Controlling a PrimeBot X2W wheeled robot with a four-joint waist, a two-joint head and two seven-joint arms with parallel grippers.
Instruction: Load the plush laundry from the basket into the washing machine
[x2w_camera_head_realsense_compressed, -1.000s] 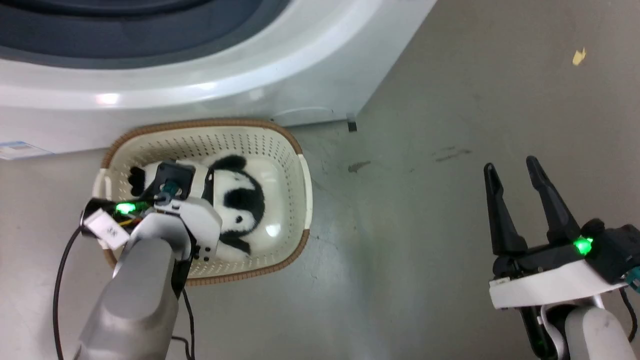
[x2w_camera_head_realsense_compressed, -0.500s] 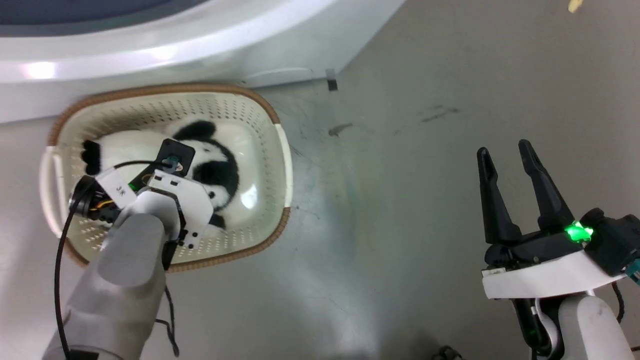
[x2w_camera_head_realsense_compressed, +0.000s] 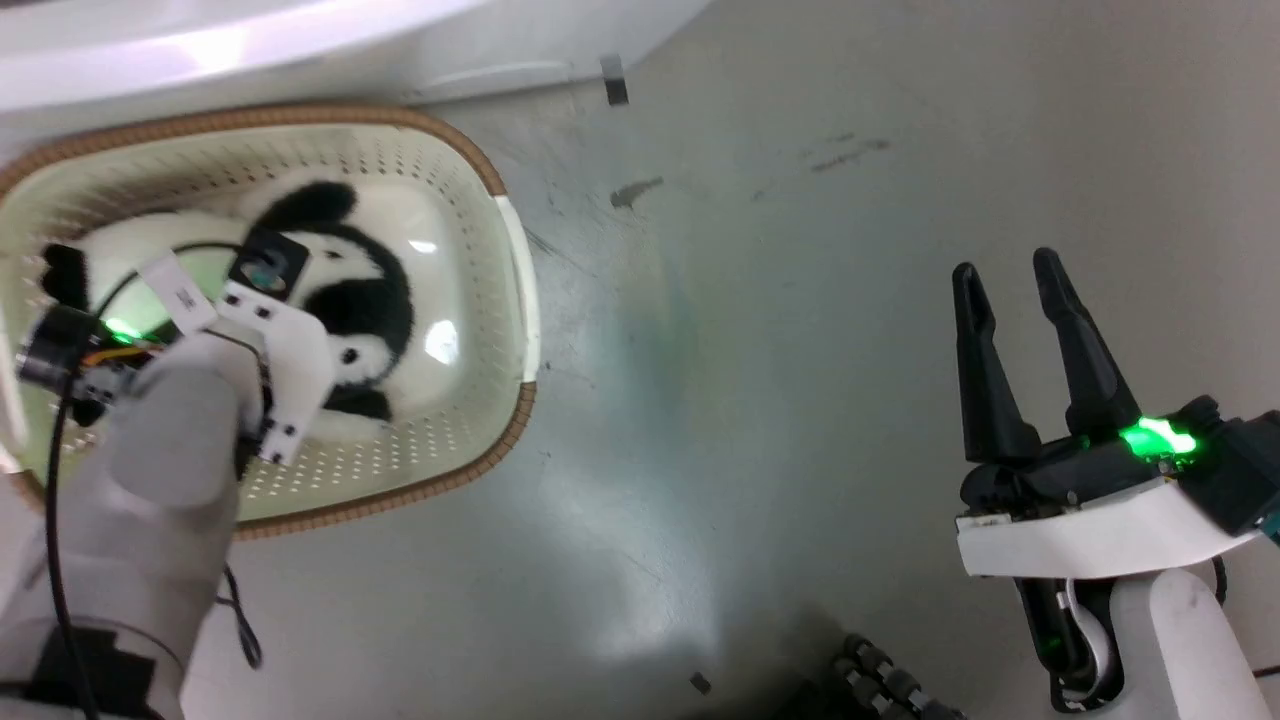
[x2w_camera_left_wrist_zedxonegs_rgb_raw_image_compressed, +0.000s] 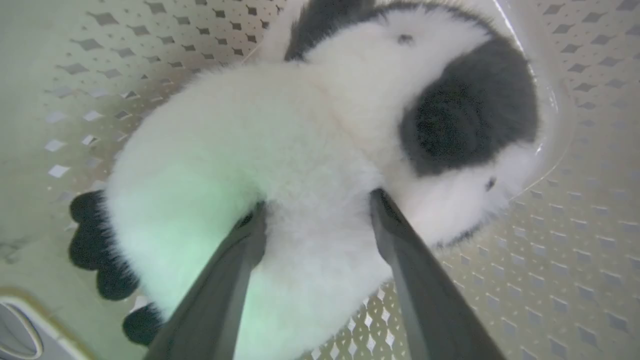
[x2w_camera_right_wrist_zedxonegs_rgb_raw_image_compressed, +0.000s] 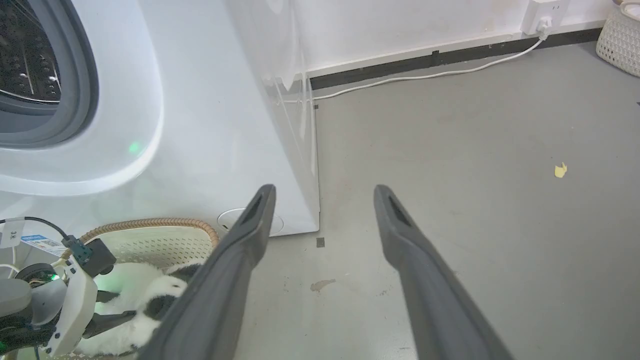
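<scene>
1. The left gripper (x2w_camera_left_wrist_zedxonegs_rgb_raw_image_compressed: 319, 200) reaches down into the basket. Its jaws are wide, with one finger sunk into the fur on each side of the toy's white body. No squeeze shows, so the grasp reads as not yet closed.
2. The right gripper (x2w_camera_head_realsense_compressed: 1005, 265) is at 4 o'clock in the head view. Its jaws are wide and hold nothing, and it hangs over the bare floor (x2w_camera_head_realsense_compressed: 760, 400), well apart from the basket.
3. The plush penguin (x2w_camera_left_wrist_zedxonegs_rgb_raw_image_compressed: 280, 125) lies inside the basket at 9 o'clock in the head view, its black-patched head toward 3 o'clock.
4. The basket (x2w_camera_head_realsense_compressed: 500, 190) is cream and perforated with a brown rim. It stands on the floor just beside the washer's front.
5. The washing machine (x2w_camera_right_wrist_zedxonegs_rgb_raw_image_compressed: 200, 125) is at 11 o'clock in the head view. In the right wrist view its grey door ring (x2w_camera_right_wrist_zedxonegs_rgb_raw_image_compressed: 82, 75) and steel drum (x2w_camera_right_wrist_zedxonegs_rgb_raw_image_compressed: 25, 60) show at 10 o'clock, and the mouth appears open.
6. Progress is early. The toy is reached and straddled. What remains is closing on it, lifting it clear of the rim, carrying it to the drum and releasing it.
7. Count: one plush penguin, one basket beside the washer, one washing machine, two grippers. There is also one pale woven basket (x2w_camera_right_wrist_zedxonegs_rgb_raw_image_compressed: 622, 40) at 2 o'clock in the right wrist view, and one yellow scrap (x2w_camera_right_wrist_zedxonegs_rgb_raw_image_compressed: 560, 170) on the floor.
</scene>
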